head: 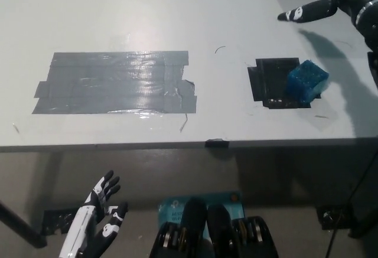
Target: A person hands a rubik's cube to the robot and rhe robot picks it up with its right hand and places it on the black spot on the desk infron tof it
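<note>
Rubik's cube (307, 81) is sitting on the desk (177, 16), below and slightly to the left of the right hand (331, 3) as the head view shows it, well apart from it. It is resting on the right part of the black spot (273, 81), with its far corner appearing to reach past the patch's right edge; the picture is soft there, so how much overhangs is hard to say. The right hand is hovering near the upper right corner, holding nothing, with its fingers (298, 14) spread and pointing leftward.

The cube is showing blue faces and is looking like a rigid, light plastic block with flat sides and hard corners. It should not be crushing under a firm grip, though its smooth faces could be slipping between hard fingertips, and its layers may be twisting if squeezed off-centre. Should it need nudging or regrasping, the safest hold is probably across two opposite flat faces at mid-height, coming from above, with the fingers squared to the faces rather than on the corners.

The left hand (97, 222) is resting far from the work, low below the desk's near edge, empty with fingers apart. A wide grey tape patch (112, 82) is lying well to the cube's left.
</note>
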